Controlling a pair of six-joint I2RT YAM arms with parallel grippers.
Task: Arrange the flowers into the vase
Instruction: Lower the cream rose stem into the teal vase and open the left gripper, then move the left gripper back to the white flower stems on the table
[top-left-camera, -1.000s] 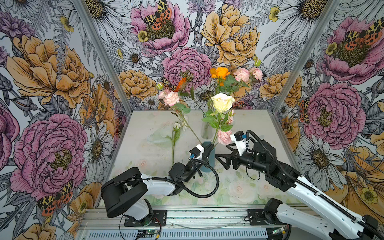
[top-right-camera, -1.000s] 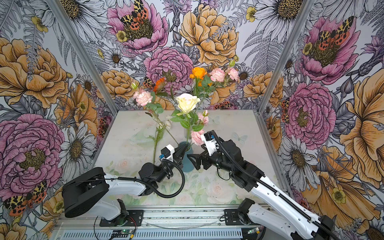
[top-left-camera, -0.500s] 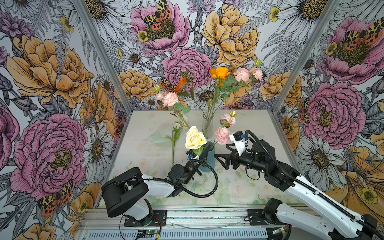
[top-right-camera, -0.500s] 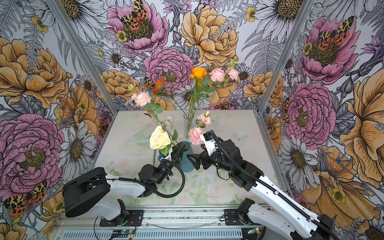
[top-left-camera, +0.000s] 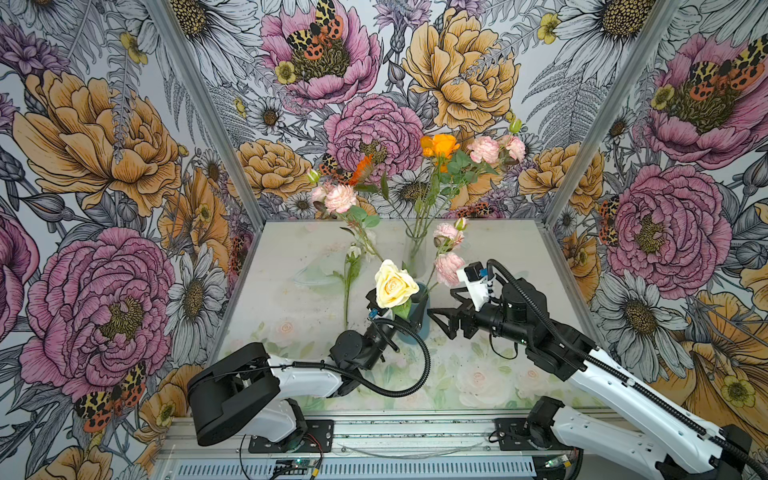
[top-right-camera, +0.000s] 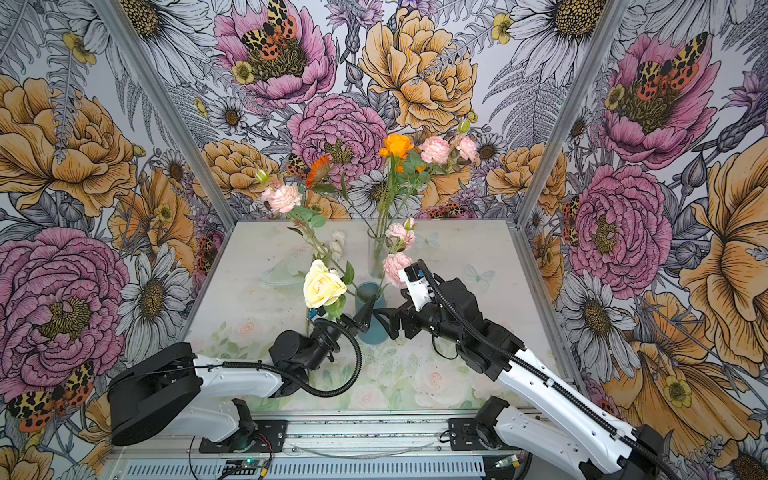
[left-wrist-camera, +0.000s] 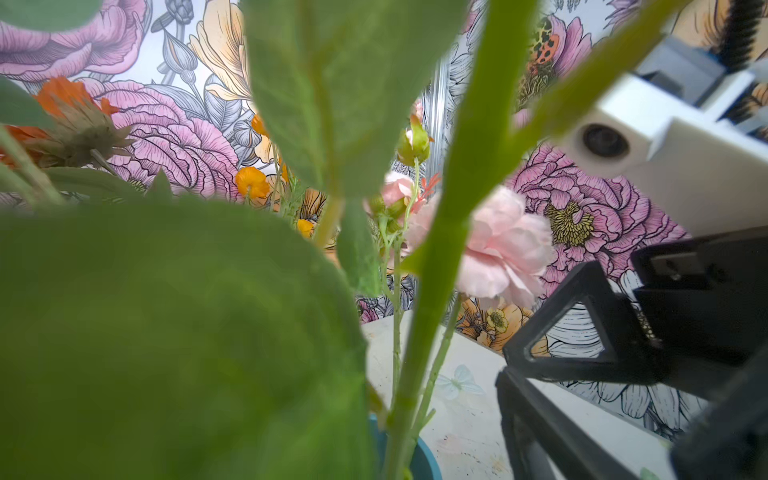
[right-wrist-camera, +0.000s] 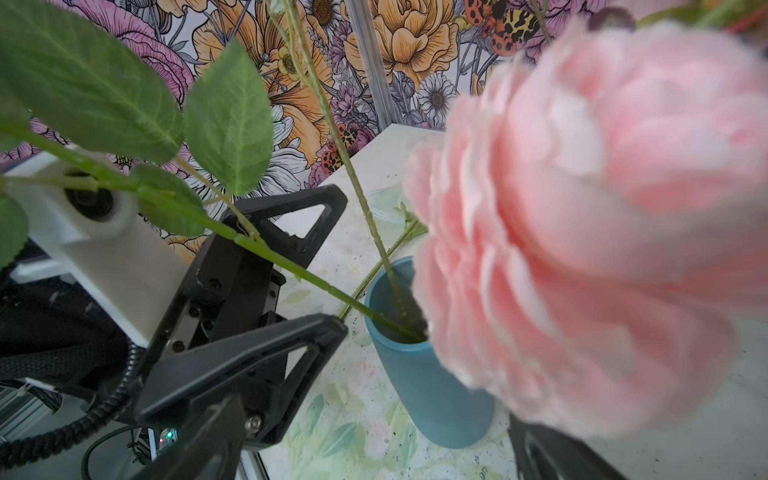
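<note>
A blue vase (top-left-camera: 417, 322) stands mid-table in both top views. A cream-yellow rose (top-left-camera: 395, 284) leans left from its mouth, and its stem (right-wrist-camera: 291, 270) passes untouched between the wide-apart fingers of my left gripper (right-wrist-camera: 341, 262), which is open just left of the vase. Pink carnations (top-left-camera: 449, 266) and a long pink-bloomed stem (top-left-camera: 340, 198) also rise from the vase. My right gripper (top-left-camera: 441, 306) is open and empty just right of the vase (right-wrist-camera: 428, 374). Leaves fill the left wrist view and hide that gripper's jaws.
A clear glass vase (top-left-camera: 415, 255) behind the blue one holds orange and pink flowers (top-left-camera: 441, 145). One white-budded stem (top-left-camera: 348, 282) lies flat on the table to the left. Patterned walls (top-left-camera: 124, 249) close in three sides.
My left gripper has opened and let go of the cream rose's stem. The rose has dropped from upright and high to leaning low and left. The right arm has hardly moved.
</note>
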